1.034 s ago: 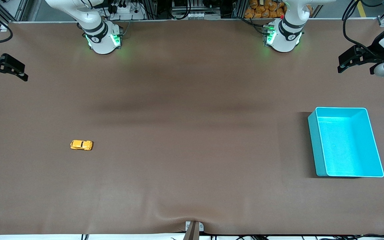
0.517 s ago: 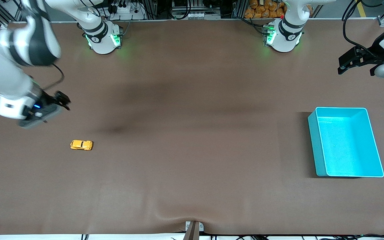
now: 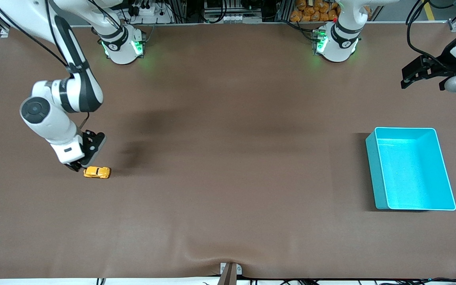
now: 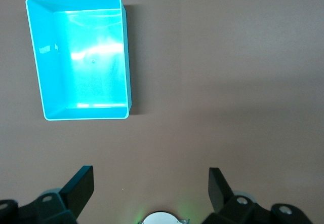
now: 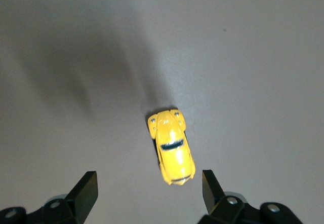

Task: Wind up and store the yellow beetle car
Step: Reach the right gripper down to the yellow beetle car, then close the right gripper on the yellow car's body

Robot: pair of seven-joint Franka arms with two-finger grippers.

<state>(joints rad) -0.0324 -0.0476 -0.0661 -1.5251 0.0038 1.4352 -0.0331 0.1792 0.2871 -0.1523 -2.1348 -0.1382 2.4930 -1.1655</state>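
The yellow beetle car (image 3: 97, 172) stands on the brown table toward the right arm's end. It also shows in the right wrist view (image 5: 171, 146), lying just ahead of the open fingers, apart from them. My right gripper (image 3: 78, 163) hangs open and empty above the table, beside the car. My left gripper (image 3: 410, 77) is open and empty, waiting at the left arm's end of the table; in the left wrist view its fingers (image 4: 81, 186) stand wide apart over bare table.
A turquoise bin (image 3: 412, 168) stands empty toward the left arm's end, also in the left wrist view (image 4: 81, 54). The two arm bases (image 3: 123, 45) stand along the table's back edge. A small bracket (image 3: 230, 271) sits at the front edge.
My right arm has swung in from the table's end and come down beside the yellow car. The car, the bin and the left arm have not moved.
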